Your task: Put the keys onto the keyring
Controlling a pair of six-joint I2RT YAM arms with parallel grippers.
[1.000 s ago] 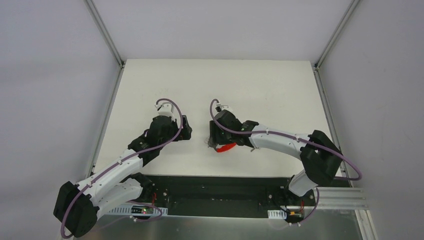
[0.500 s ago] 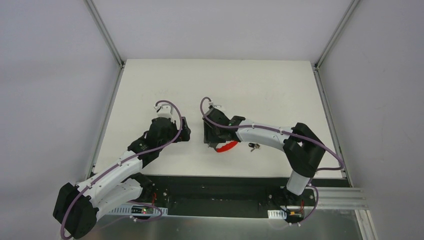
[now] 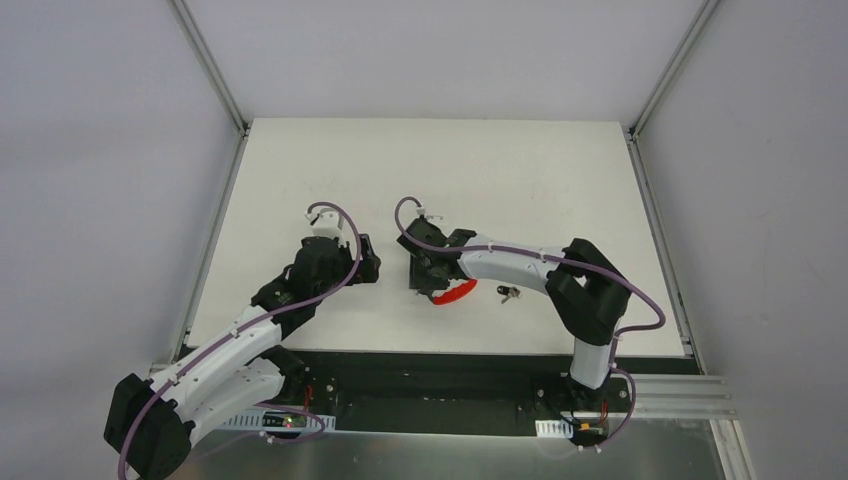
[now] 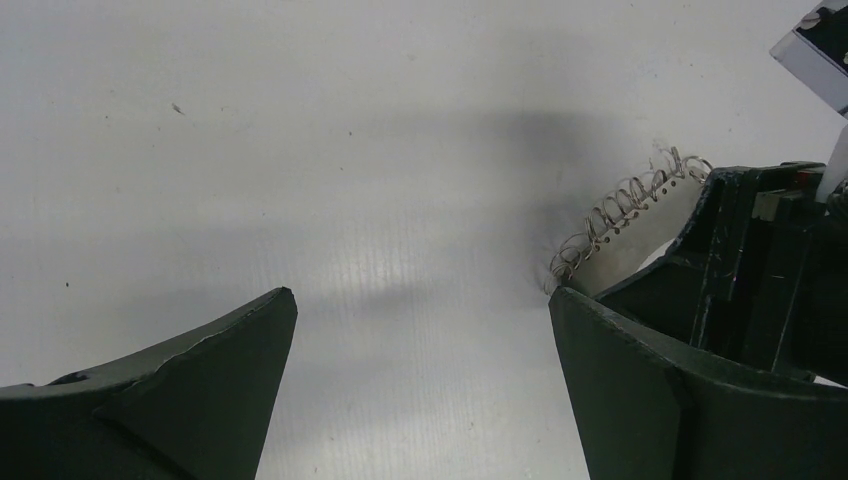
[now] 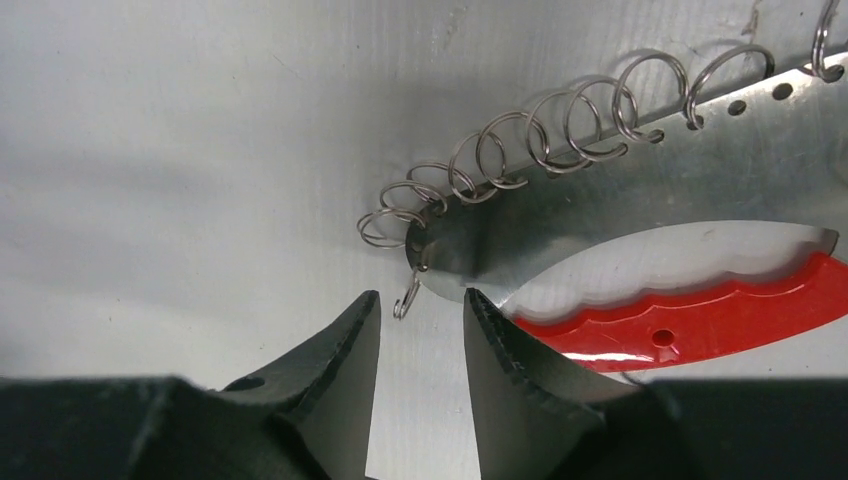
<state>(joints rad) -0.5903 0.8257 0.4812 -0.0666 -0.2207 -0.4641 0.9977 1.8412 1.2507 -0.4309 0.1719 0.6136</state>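
Just beyond the part-open, empty jaws of my right gripper [image 5: 421, 297] lies the keyring [image 5: 600, 190] tip, its metal plate running away rightward

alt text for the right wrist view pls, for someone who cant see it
The right hand, jaws a narrow gap apart, points at the end of the keyring, where a small wire hook hangs at the gap. Silver loops run up to the right along a grey metal plate, with a red handle below it, all on a white table.
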